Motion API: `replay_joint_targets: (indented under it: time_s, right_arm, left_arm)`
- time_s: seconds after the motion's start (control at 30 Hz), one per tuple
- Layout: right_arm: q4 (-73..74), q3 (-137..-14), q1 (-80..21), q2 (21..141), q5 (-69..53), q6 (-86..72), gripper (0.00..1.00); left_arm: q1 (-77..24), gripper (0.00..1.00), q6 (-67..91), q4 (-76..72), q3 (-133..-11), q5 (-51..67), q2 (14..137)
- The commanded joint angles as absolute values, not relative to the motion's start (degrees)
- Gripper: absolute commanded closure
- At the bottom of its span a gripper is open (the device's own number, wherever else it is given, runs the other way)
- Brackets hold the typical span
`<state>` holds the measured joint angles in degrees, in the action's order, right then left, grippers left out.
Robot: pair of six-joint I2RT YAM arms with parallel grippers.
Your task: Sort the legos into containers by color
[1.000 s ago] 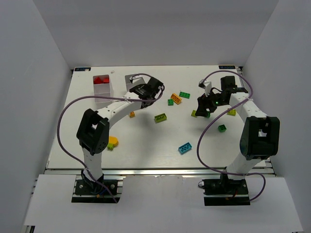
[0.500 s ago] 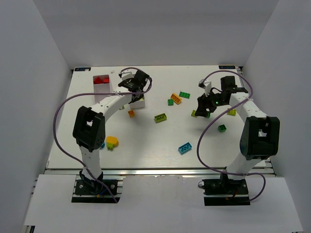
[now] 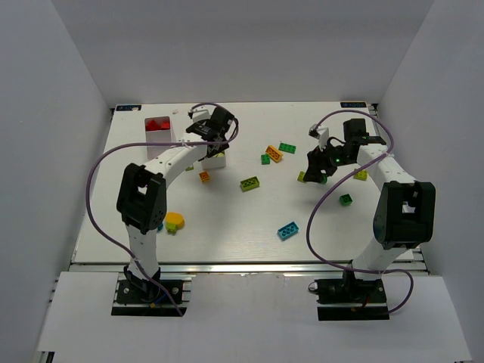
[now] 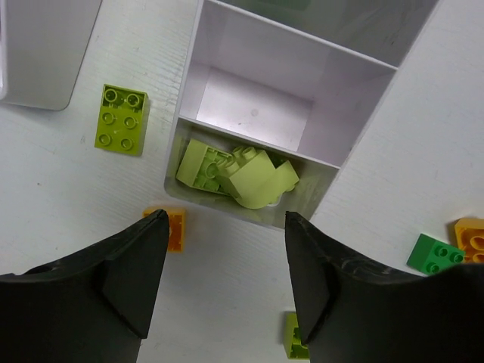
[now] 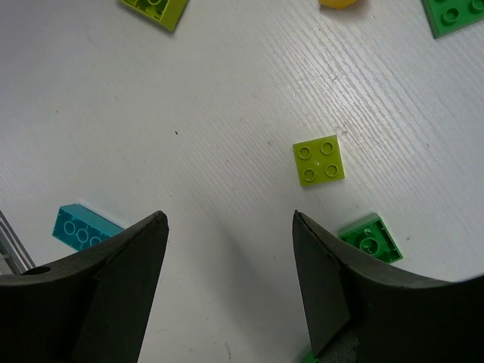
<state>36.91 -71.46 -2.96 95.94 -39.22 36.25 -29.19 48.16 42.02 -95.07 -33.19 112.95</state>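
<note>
two robot arms work over a white table (image 3: 227, 219) scattered with small studded legos (image 3: 250, 183).

the left gripper (image 4: 223, 221) hangs above the end compartment of a white tray (image 4: 302, 72). its black fingers are spread wide with nothing between them. that compartment holds a small heap of lime-yellow bricks (image 4: 238, 172), and the next one shows only its white floor. the third is mostly out of frame, so i cannot tell what it holds. a second tray (image 3: 159, 140), off to the left, has red bricks (image 3: 157, 124) in its far compartment.

the right gripper (image 5: 228, 219) hovers low over the table, jaws also apart and empty. in its wrist view, a square lime-yellow brick (image 5: 319, 160) with four studs lies flat, just off to one side of the gap between the fingers. a dark green brick (image 5: 369, 237) sits near it.

the step in hand is likely the right arm picking up that square brick. to do it well, shift the claw until the brick sits midway between the fingers. the brick lies slightly skewed, so turn the wrist until the pads face two flat opposite sides. then lower straight down and close, staying clear of the green neighbour.

the left arm could next take the six-stud lime-yellow brick (image 4: 122, 119) lying just beside its tray. a cyan brick (image 5: 78, 227) and an orange brick (image 4: 171, 228) also lie loose.
</note>
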Motion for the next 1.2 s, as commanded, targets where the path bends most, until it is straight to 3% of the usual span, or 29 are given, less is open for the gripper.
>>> replay_joint_targets:
  time_s: [0.0, 0.27, 0.37, 0.43, 0.57, 0.7, 0.97, 1.17]
  right_arm:
    - [38.23, -73.30, -2.55, 94.75, -40.69, 37.18, 0.28]
    - [37.18, -72.69, -2.46, 93.26, -31.57, 38.32, 0.28]
    - [36.04, -72.51, -1.93, 92.55, -26.56, 36.83, 0.28]
    - [35.33, -72.60, -1.32, 92.46, -22.70, 34.47, 0.28]
    - [35.50, -72.86, -0.70, 92.11, -19.25, 32.34, 0.26]
    - [40.85, -73.91, 0.95, 92.46, -19.77, 38.92, 0.17]
    - [46.06, -71.28, 6.85, 89.12, -28.65, 54.93, 0.13]
    - [43.34, -70.49, 8.09, 90.60, -21.90, 52.30, 0.11]
  left_arm:
    - [-28.83, 0.27, 47.11, 41.93, -97.21, -32.35, 111.37]
    - [-28.74, 0.28, 41.23, 30.42, -83.78, -26.11, 95.91]
    - [-28.65, 0.16, 39.55, 26.81, -76.22, -24.87, 87.21]
    - [-28.30, 0.02, 39.55, 24.97, -70.70, -24.44, 82.90]
    - [-27.07, 0.02, 39.64, 22.77, -63.12, -22.15, 73.67]
    - [-26.37, 0.02, 39.64, 23.20, -58.02, -21.18, 66.99]
    - [-24.08, 0.02, 39.64, 26.19, -51.07, -20.39, 63.20]
    - [-20.74, 0.02, 37.79, 26.72, -49.57, -16.27, 63.89]
